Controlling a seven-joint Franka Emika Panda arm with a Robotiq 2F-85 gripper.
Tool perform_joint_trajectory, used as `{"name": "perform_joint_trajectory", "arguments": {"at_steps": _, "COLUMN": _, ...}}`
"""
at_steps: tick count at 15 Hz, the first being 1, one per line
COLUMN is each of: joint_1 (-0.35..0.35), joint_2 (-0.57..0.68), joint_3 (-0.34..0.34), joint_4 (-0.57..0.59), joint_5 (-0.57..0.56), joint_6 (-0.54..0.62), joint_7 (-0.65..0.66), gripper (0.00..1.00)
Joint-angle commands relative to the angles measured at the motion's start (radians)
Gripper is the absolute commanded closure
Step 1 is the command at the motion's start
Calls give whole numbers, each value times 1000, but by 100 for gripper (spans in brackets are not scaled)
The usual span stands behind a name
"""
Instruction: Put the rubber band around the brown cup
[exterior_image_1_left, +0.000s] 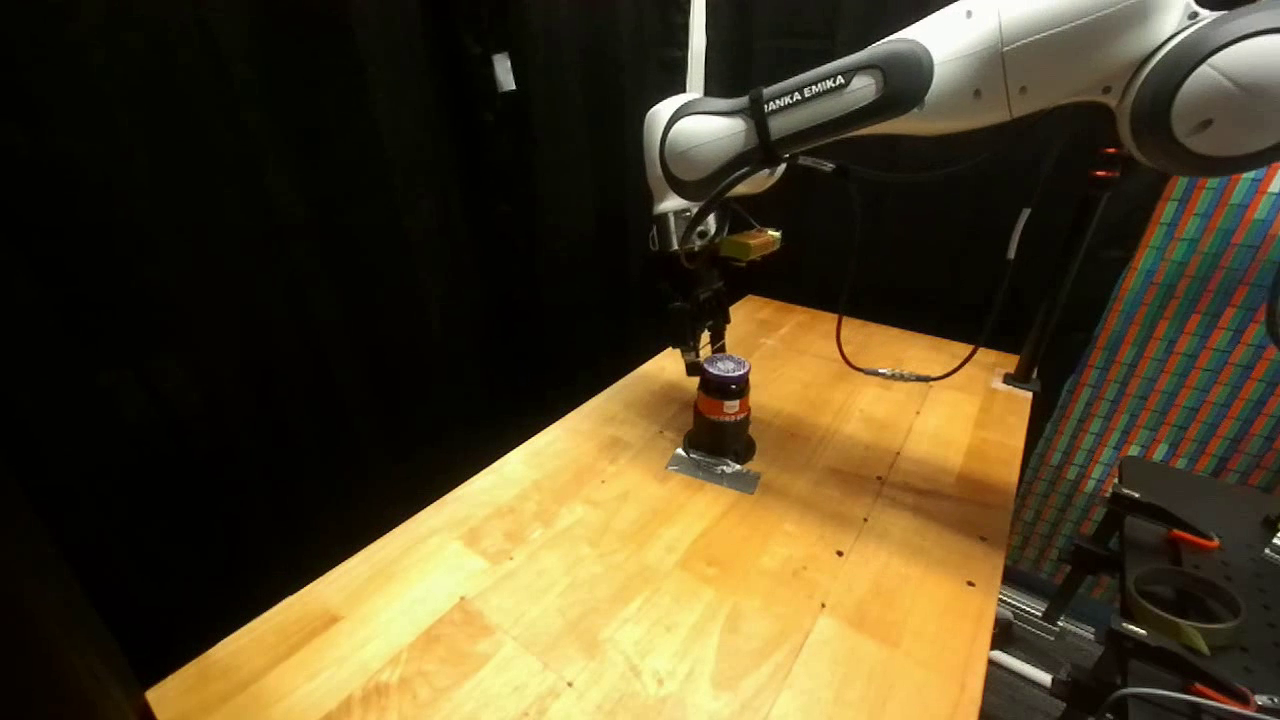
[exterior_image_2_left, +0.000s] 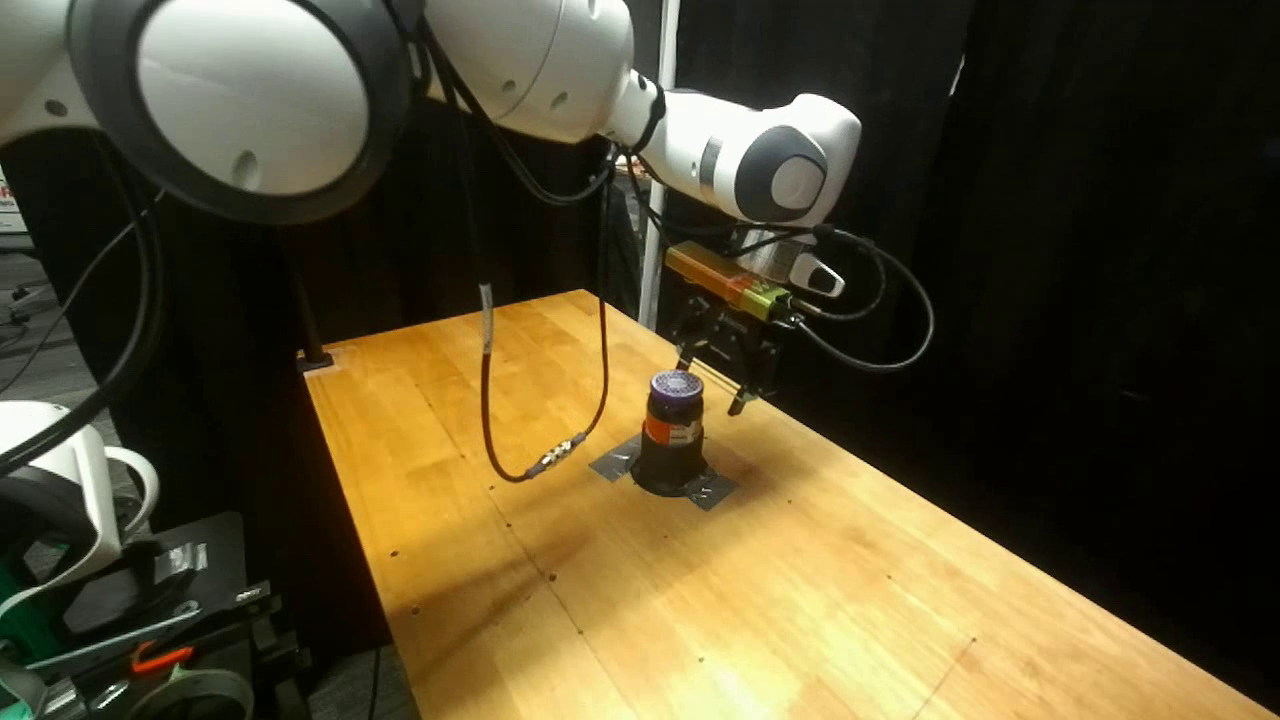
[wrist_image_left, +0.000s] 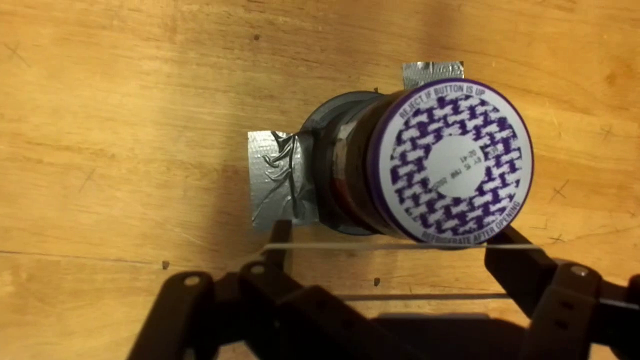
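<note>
The brown cup is a dark jar with an orange-red band and a purple-and-white lid. It stands upright in a black base on the table, and also shows in an exterior view and in the wrist view. My gripper is open beside the cup, fingertips near lid height; it also shows in both exterior views. The thin, pale rubber band is stretched between the spread fingers. Its near strand crosses the lid's edge in the wrist view; I cannot tell if they touch. The lid hides part of one fingertip.
Grey tape holds the black base to the wooden table. A cable hangs from the arm in a loop over the table. Black curtains stand behind. A black cart with tools stands beside the table.
</note>
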Motion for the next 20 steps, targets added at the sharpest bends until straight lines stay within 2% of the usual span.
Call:
{"name": "perform_joint_trajectory", "arguments": {"at_steps": 1, "joint_1": -12, "joint_2": 113, "joint_3": 31, "joint_4": 193, "joint_5": 10, "joint_6": -133, "joint_7": 4, "gripper": 0}}
{"name": "perform_joint_trajectory", "arguments": {"at_steps": 5, "joint_1": 1, "joint_2": 158, "joint_3": 44, "joint_4": 256, "joint_5": 8, "joint_6": -256, "joint_7": 7, "gripper": 0}}
{"name": "perform_joint_trajectory", "arguments": {"at_steps": 9, "joint_1": 30, "joint_2": 133, "joint_3": 28, "joint_4": 211, "joint_5": -6, "joint_6": -312, "joint_7": 29, "gripper": 0}}
{"name": "perform_joint_trajectory", "arguments": {"at_steps": 15, "joint_1": 76, "joint_2": 4, "joint_3": -1, "joint_4": 22, "joint_5": -59, "joint_6": -254, "joint_7": 81, "gripper": 0}}
{"name": "perform_joint_trajectory", "arguments": {"at_steps": 20, "joint_1": 76, "joint_2": -154, "joint_3": 0, "joint_4": -207, "joint_5": -57, "joint_6": -203, "joint_7": 107, "gripper": 0}}
